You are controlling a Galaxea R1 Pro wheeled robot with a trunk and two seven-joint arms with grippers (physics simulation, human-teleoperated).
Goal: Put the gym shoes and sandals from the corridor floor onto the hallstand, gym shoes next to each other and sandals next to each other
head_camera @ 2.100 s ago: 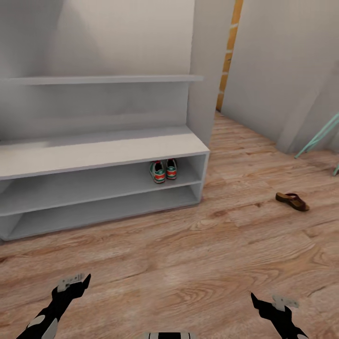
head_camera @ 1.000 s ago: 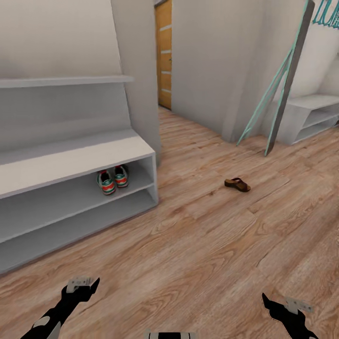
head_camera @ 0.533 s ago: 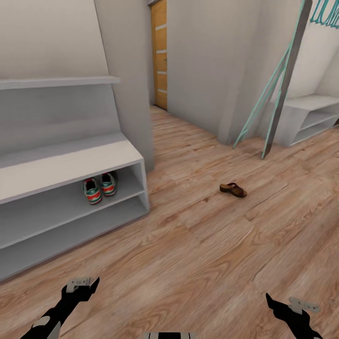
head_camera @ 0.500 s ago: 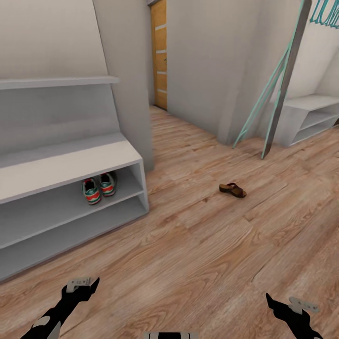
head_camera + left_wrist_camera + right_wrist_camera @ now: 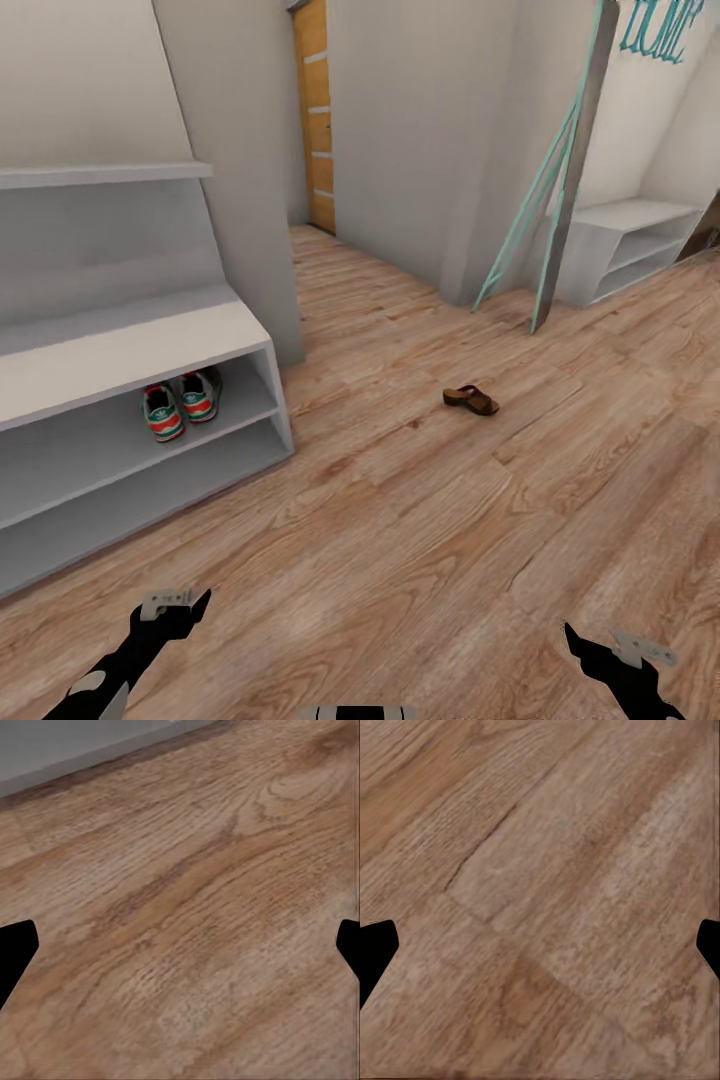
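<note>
Two gym shoes (image 5: 181, 404) racked, one sandal (image 5: 471, 400) floored (both grippers spread, empty)

2 shoes (image 5: 181, 403) side by side on the upper shelf of the rack (image 5: 120, 352) at left, 1 sandal (image 5: 471, 399) on the floor (image 5: 420, 520) well right of it, bench (image 5: 625, 245) far right behind the sandal

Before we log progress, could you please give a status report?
Both pincers open, empty. Gym shoes side by side on hallstand shelf. One sandal lying on floor, path unobstructed.
</note>
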